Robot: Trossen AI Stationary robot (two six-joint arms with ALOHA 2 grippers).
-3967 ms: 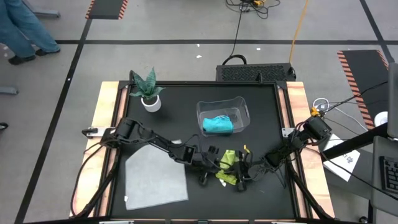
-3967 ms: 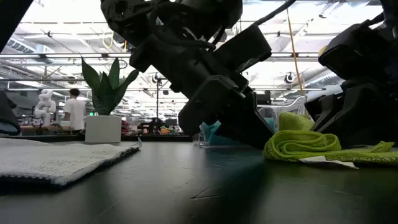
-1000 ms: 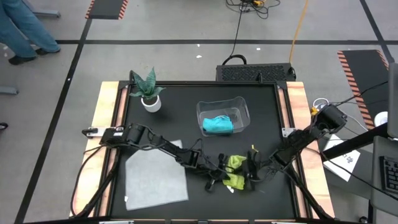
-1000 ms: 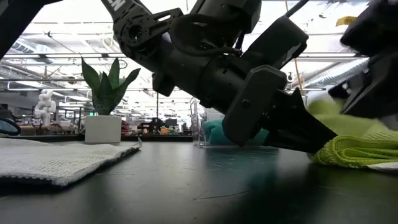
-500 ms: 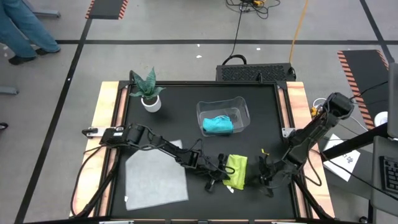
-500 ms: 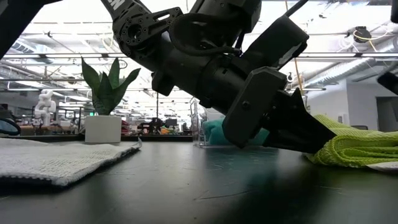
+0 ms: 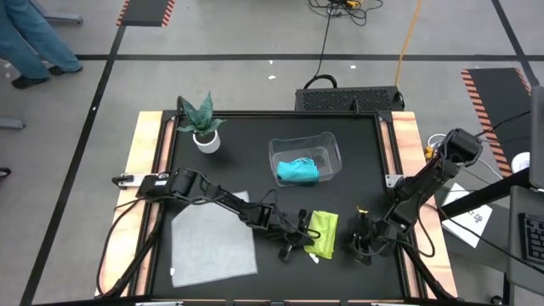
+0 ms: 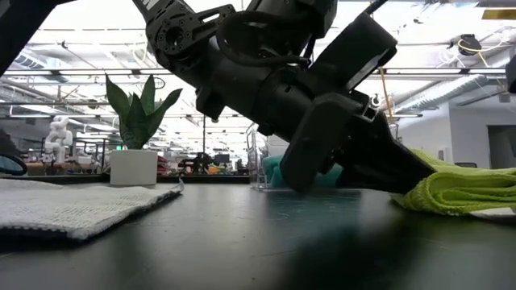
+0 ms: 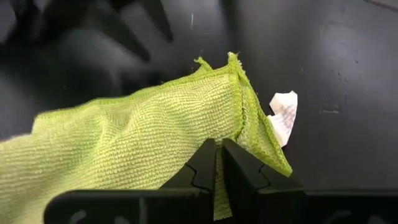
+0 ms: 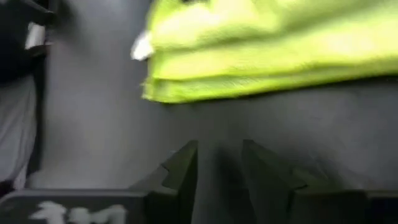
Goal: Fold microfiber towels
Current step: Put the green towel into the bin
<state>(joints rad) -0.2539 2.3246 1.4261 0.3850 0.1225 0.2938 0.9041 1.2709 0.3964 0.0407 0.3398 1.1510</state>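
The yellow-green towel lies folded into a narrow bundle on the black desk, toward the near edge and a little right of the middle. A small white tag pokes out from under one corner of it. The left tool lies low against the towel's left side; in the left wrist view its two dark fingers stand almost together with only a thin fold of the green cloth between them, so it is pinching the towel's edge. From table height the left arm slopes down across the desk to the towel's left end.

The right tool sits just to the right of the towel, apart from it, on bare desk. In the right wrist view its fingers stand parted with nothing between them, and the towel lies a short way ahead of them, so it has released.

The light grey towel lies spread flat at the near left of the desk. The teal blue towel is bunched inside the clear plastic bin, which stands behind the yellow-green one near the desk's middle. A potted plant stands at the far left corner. Beyond the desk, at the far left of the floor, a person's legs show.
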